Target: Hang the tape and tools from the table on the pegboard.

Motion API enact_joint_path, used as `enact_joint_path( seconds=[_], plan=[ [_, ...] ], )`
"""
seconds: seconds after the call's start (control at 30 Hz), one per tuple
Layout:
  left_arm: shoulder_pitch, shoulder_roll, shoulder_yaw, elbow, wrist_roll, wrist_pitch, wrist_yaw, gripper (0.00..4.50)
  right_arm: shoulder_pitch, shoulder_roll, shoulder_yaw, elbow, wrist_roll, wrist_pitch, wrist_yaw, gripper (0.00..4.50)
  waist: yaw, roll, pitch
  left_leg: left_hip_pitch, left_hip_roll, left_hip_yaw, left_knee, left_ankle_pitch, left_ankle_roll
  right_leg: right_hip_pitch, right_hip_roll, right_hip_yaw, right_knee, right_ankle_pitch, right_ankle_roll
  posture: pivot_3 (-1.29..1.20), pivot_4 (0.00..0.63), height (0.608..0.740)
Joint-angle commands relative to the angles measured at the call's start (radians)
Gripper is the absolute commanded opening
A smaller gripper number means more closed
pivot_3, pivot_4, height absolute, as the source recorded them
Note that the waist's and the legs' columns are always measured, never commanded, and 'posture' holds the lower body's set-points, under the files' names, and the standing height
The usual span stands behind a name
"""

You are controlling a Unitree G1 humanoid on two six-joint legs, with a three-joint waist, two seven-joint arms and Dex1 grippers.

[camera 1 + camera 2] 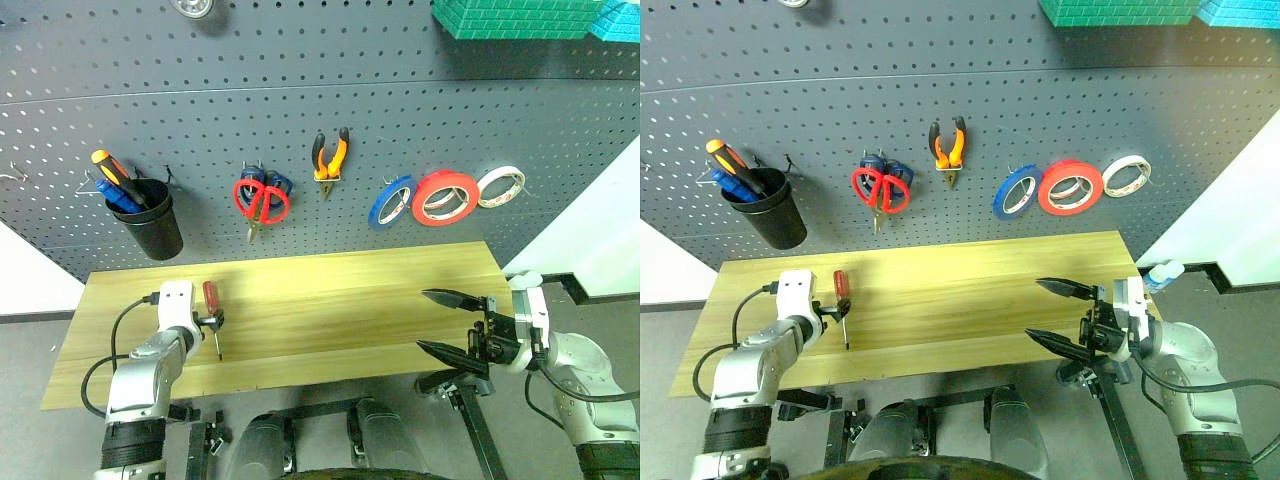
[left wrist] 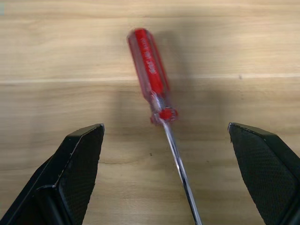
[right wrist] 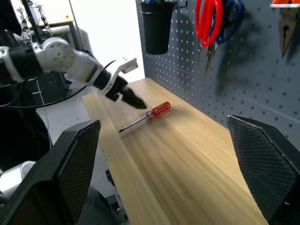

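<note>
The pegboard (image 1: 300, 90) carried the red tape (image 1: 445, 197), red-handled scissors (image 1: 260, 203) and pliers (image 1: 330, 156) on its hooks. On the table (image 1: 340, 290) the red-handled screwdriver (image 1: 212, 312) lay flat near the left end. The left gripper (image 2: 178, 187) hung just above it, fingers spread wide either side of the shaft, not touching. The right gripper (image 1: 445, 322) stood wide open and empty over the right end, well apart.

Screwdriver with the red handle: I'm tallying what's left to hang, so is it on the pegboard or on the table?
On the table. The screwdriver lies flat on the table, between the left gripper's open jaws.
</note>
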Motion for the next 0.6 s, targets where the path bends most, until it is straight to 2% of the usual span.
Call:
enact_joint_path(
  seconds=[0.03, 0.33, 0.6],
  plan=[
    [-0.042, -0.011, 0.031, -0.013, -0.011, 0.021, 0.023, 4.44, 0.017, 0.001, -0.029, -0.014, 0.022, -0.018, 0.019, 4.50, 0.002, 0.000, 0.008, 0.000, 0.000, 0.000, 0.000, 0.000, 0.000, -0.001, 0.000, 0.000, 0.000, 0.000, 0.000, -0.16, 0.170, 0.736],
    [-0.112, -0.007, 0.029, 0.067, 0.005, 0.035, 0.040, 4.44, 0.092, -0.005, -0.046, -0.058, 0.034, -0.005, 0.021, 4.50, 0.018, 0.003, 0.039, -0.012, 0.000, 0.000, 0.000, 0.000, 0.000, -0.012, -0.002, 0.000, 0.000, 0.000, -0.001, -0.18, 0.220, 0.736],
    [-0.122, -0.013, 0.026, 0.103, 0.005, 0.018, 0.056, 4.44, 0.142, -0.015, -0.054, -0.155, 0.052, 0.044, -0.029, 4.50, 0.018, 0.003, 0.067, -0.014, -0.001, 0.000, -0.001, -0.001, -0.001, -0.015, -0.006, 0.000, 0.000, 0.000, -0.002, -0.19, 0.249, 0.736]
  ],
)
